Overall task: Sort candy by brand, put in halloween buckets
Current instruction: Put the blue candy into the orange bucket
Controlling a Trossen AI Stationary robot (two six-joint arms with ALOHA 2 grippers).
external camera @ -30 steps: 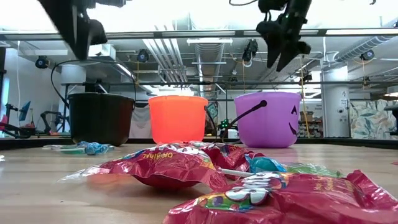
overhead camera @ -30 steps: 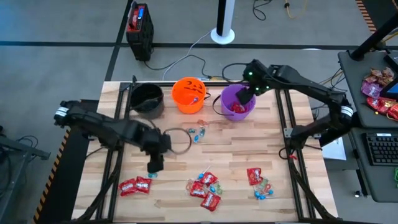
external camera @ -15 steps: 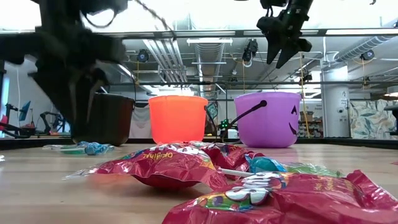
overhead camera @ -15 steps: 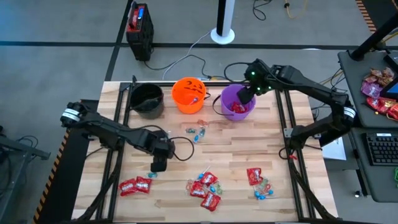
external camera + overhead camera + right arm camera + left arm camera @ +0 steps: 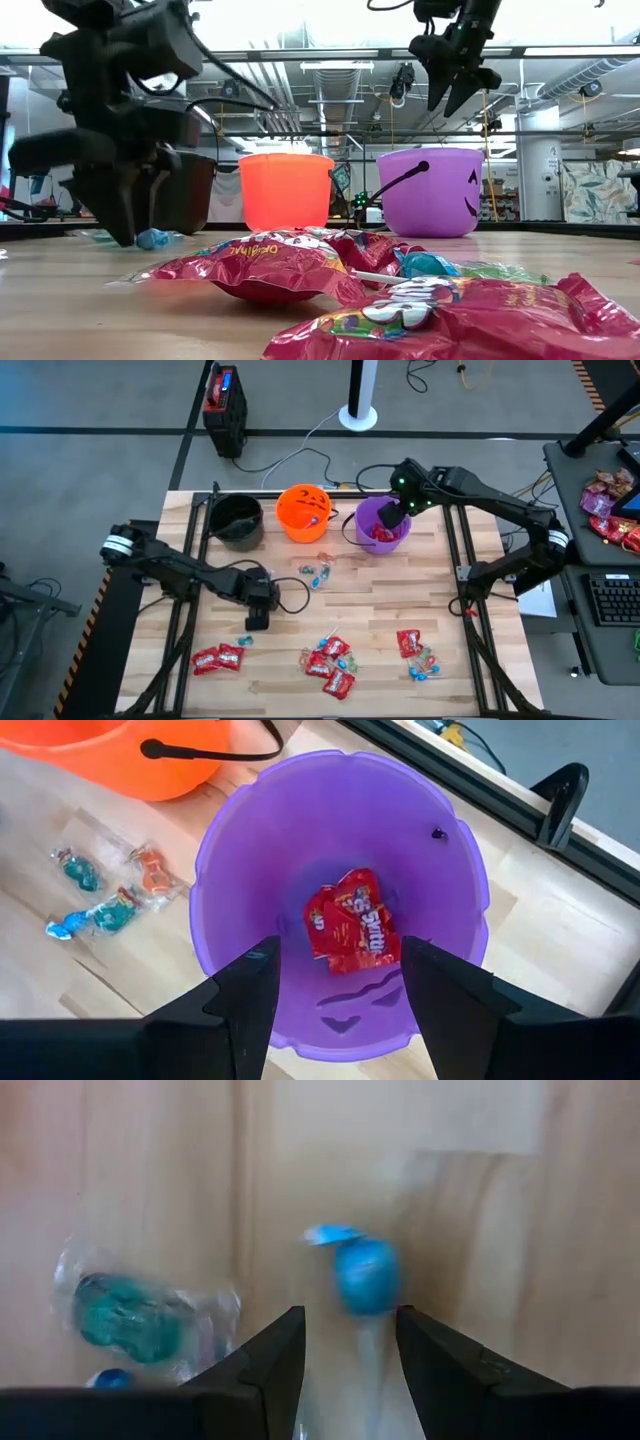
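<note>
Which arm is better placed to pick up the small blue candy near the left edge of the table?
Probably the left: the left gripper hangs open right over the blue candy, while the right gripper is above the purple bucket.

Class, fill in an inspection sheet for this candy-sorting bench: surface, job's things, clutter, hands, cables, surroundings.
Surface: wooden table, bare between candy.
Job's things: black bucket, orange bucket, purple bucket holding red packets; loose candy along the front; blue sweet.
Clutter: nothing seen.
Hands: left hand open, low over the blue sweet; right hand open above the purple bucket.
Cables: white cable on the floor.
Surroundings: side desk, keyboard.
</note>
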